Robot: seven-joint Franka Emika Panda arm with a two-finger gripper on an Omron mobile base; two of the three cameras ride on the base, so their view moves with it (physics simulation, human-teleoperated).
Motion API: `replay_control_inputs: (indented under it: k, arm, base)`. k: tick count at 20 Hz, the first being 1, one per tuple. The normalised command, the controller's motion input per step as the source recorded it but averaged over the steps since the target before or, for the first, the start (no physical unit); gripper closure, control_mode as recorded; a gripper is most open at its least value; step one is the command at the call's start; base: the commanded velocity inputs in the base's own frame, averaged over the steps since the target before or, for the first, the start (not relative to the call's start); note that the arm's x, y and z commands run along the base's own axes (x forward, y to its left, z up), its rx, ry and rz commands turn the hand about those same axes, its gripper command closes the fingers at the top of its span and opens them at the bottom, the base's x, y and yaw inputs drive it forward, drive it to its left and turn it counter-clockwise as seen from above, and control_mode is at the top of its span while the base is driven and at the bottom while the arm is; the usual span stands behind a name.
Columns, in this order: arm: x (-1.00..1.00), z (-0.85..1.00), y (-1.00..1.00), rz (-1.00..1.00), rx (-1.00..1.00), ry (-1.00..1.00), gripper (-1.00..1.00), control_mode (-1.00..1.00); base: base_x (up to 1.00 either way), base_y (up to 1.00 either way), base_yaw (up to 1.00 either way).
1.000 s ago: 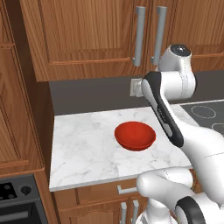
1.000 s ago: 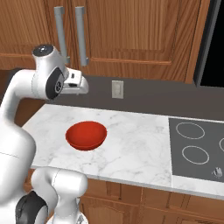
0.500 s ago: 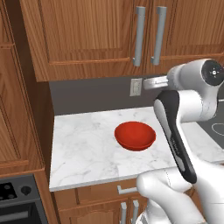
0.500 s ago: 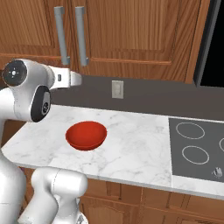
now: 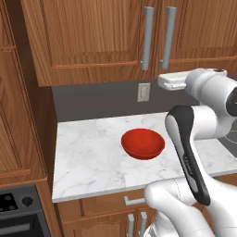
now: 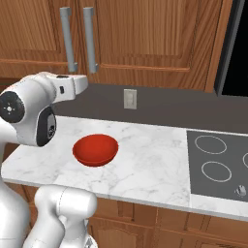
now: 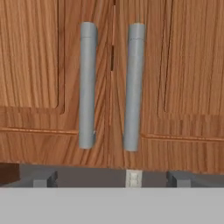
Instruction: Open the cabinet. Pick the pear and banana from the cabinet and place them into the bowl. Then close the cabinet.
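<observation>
Facing: the cabinet (image 7: 112,87), both doors shut, so pear and banana are presumably hidden inside
Handles: two grey bars (image 7: 87,85) side by side at the door seam, dead ahead of the hand
Gripper: (image 7: 109,179) spread wide, nothing in it, short of the handles, likely lining up a pull
Bowl: (image 5: 143,143) red, empty, mid-counter (image 5: 88,157), waiting below for the fruit
</observation>
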Motion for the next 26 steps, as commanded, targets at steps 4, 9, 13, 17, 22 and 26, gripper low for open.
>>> replay_control_inputs:
  k: [4,9,13,17,22,26]
  arm:
    - [-0.01,0.28,-0.03,0.00,0.00,-0.24,-1.00,-1.00]
    - [0.00,0.14,-0.03,0.00,0.00,-0.16,-1.00,-1.00]
    - [0.00,0.00,0.00,0.00,0.00,-0.01,-1.00,-1.00]
    - [0.00,0.00,-0.03,0.00,0.00,0.00,-1.00,-1.00]
    - [0.07,0.00,-0.19,0.00,0.01,0.00,-1.00,-1.00]
    - [0.26,0.00,-0.21,0.00,0.01,0.00,-1.00,-1.00]
  base:
    - [0.00,0.00,0.00]
    - [0.00,0.00,0.00]
    - [0.00,0.00,0.00]
    - [0.00,0.00,0.00]
    - [0.00,0.00,0.00]
    - [0.00,0.00,0.00]
